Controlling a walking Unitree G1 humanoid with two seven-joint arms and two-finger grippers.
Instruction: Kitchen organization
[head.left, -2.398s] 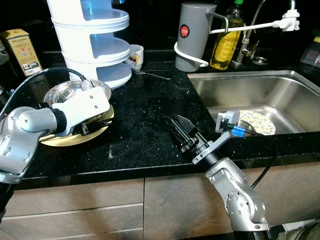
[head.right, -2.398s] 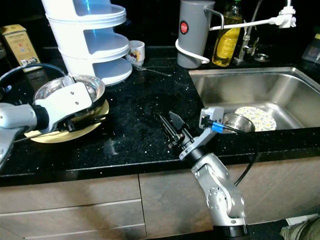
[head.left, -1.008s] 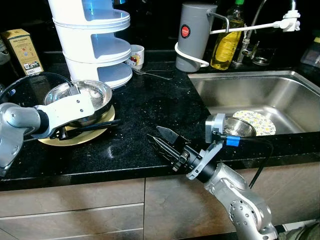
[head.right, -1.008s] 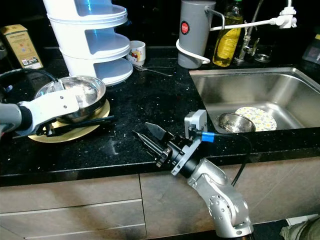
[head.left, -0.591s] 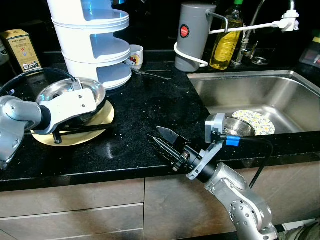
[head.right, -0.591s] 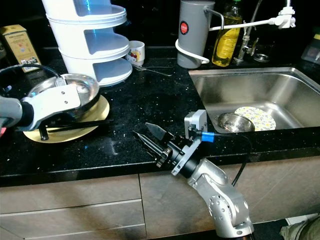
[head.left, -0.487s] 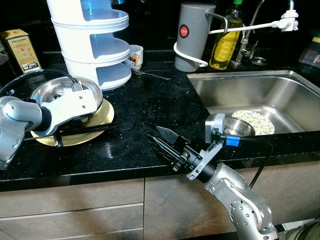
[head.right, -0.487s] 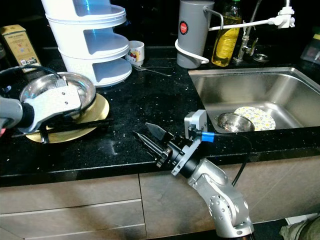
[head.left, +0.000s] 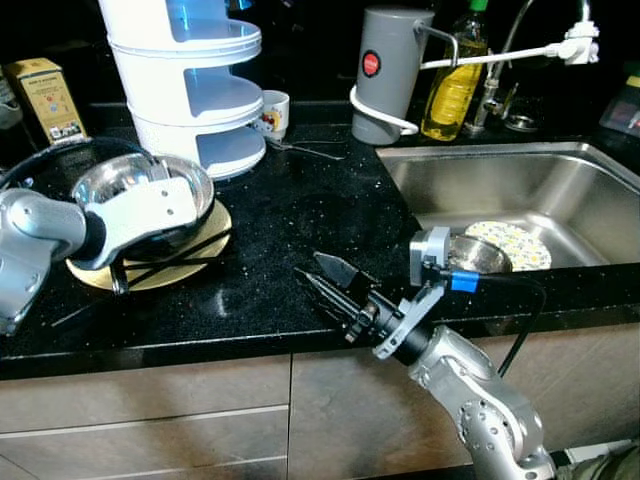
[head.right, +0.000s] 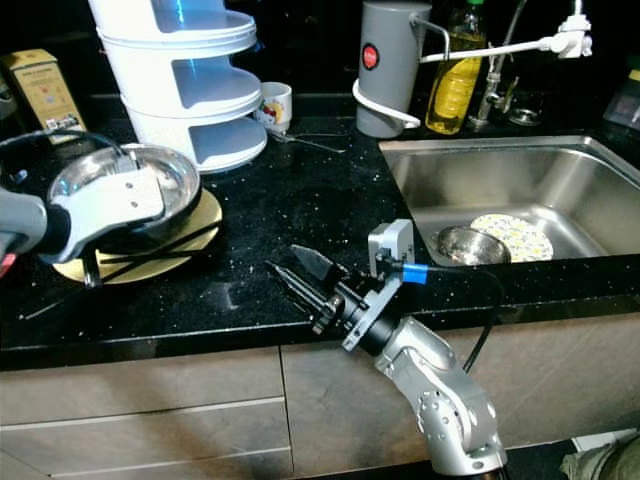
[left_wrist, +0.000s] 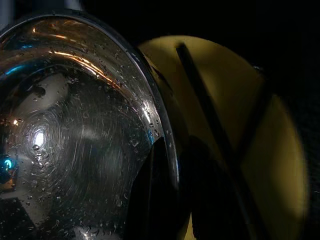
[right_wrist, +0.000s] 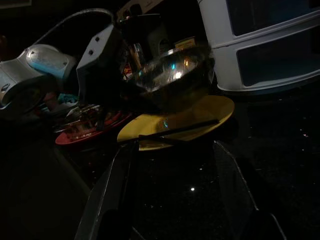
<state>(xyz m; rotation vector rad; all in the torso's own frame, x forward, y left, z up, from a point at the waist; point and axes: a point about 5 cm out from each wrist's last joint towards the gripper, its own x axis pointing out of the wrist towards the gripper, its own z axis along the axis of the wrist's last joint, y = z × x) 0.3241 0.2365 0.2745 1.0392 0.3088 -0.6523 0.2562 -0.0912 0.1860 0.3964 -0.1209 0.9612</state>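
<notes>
1. black speckled stone surface (head.left: 290, 215) runs across the scene, with a stainless steel sink (head.left: 560, 180) set into it on the robot's right.
2. left gripper (head.left: 165, 245) is over a round flat yellow plate (head.left: 215, 222) at the left of the surface; its fingers (left_wrist: 205, 120) are closed on the rim of a shiny round steel bowl (head.left: 140, 185); one finger lies inside the rim and one outside, seen in the left wrist view.
3. the steel bowl sits tilted above the yellow plate; whether its base touches the plate cannot be told.
4. right gripper (head.left: 330, 285) hovers low over the front edge of the surface, well apart from the bowl; its fingers (head.left: 338, 270) are spread and hold nothing; they point toward the plate and bowl.
5. a tall white plastic tiered rack (head.left: 190, 80) stands just behind the bowl; a small white printed cup (head.left: 273, 110) stands beside its base.
6. a grey cylindrical dispenser with a red button (head.left: 385, 70) and a bottle of yellow oil (head.left: 450, 85) stand at the back near the sink.
7. inside the sink: a round patterned plate (head.left: 520, 245) with a small steel bowl (head.right: 475, 243) beside it.
8. a yellow carton (head.left: 45, 95) stands at the far back left.
9. right wrist view, dim: a red dish (right_wrist: 85, 132) lies to the left of the yellow plate.
</notes>
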